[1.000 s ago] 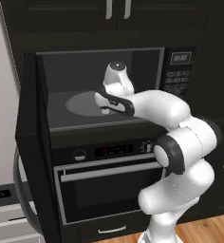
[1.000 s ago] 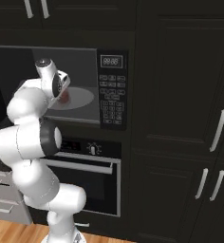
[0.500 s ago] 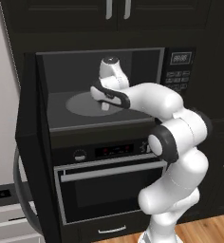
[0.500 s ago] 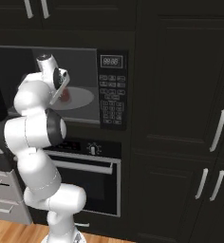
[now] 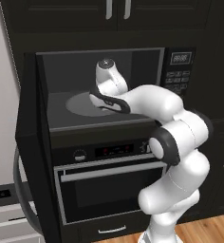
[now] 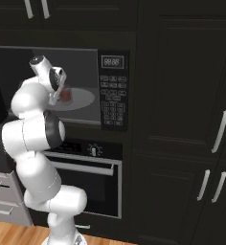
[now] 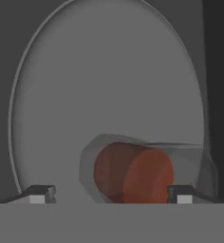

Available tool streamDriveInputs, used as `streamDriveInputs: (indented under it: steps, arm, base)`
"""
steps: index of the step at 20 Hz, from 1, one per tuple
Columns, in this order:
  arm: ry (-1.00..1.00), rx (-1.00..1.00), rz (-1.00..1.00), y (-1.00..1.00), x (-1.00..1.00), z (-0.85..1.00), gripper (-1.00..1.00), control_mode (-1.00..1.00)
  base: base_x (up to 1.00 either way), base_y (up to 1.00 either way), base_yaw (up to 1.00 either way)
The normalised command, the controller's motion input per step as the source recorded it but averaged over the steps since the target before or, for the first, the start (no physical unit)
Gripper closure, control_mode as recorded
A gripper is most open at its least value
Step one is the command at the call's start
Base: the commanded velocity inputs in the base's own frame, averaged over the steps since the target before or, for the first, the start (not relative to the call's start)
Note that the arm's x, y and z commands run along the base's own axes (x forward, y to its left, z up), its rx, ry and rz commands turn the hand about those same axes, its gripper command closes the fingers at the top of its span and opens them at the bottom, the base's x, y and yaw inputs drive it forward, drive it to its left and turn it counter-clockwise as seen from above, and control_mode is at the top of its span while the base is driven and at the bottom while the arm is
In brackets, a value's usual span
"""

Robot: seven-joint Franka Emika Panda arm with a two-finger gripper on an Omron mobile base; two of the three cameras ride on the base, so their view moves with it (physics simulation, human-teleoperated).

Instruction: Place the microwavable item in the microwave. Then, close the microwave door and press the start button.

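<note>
Inside the open microwave [image 5: 147, 71], the jaws stand apart beside the reddish-brown item [image 7: 133, 173], which seems to rest on the grey turntable [image 7: 104, 85].

The microwave [image 5: 104, 90] has a matt black casing and a smooth pale-grey turntable plate [image 7: 109, 95]. The reddish-brown cup [image 7: 133, 173] looks translucent and glassy. The oven handle [image 5: 109, 171] is brushed silver metal; the floor [image 5: 213, 230] is wood.

Microwave door [image 5: 35, 156] swung wide at the left, cavity mouth open, reddish cup [image 7: 133, 173] on the turntable [image 7: 109, 85] beside spread fingertips, far turntable bare.
</note>
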Motion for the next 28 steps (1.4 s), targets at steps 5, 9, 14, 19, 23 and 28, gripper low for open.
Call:
streamDriveInputs:
  steps: [5, 9, 14, 19, 23, 28]
  arm:
    - [-0.16, -0.05, 0.05, 0.00, 0.00, 0.00, -1.00, -1.00]
    - [-0.20, -0.07, 0.05, 0.00, -0.15, 0.02, -1.00, -1.00]
    - [-0.23, -0.10, 0.02, 0.00, -0.76, 0.02, -1.00, -1.00]
    - [-0.27, -0.05, 0.01, 0.00, -0.98, 0.45, -1.00, -1.00]
    - [-0.13, 0.00, 0.00, 0.01, -1.00, 0.49, -1.00, -1.00]
    - [-0.01, 0.00, 0.00, 0.01, -1.00, 0.51, -1.00, -1.00]
  base:
    - [0.00, 0.00, 0.00]
    - [0.00, 0.00, 0.00]
    - [0.00, 0.00, 0.00]
    - [0.00, 0.00, 0.00]
    - [0.00, 0.00, 0.00]
    - [0.00, 0.00, 0.00]
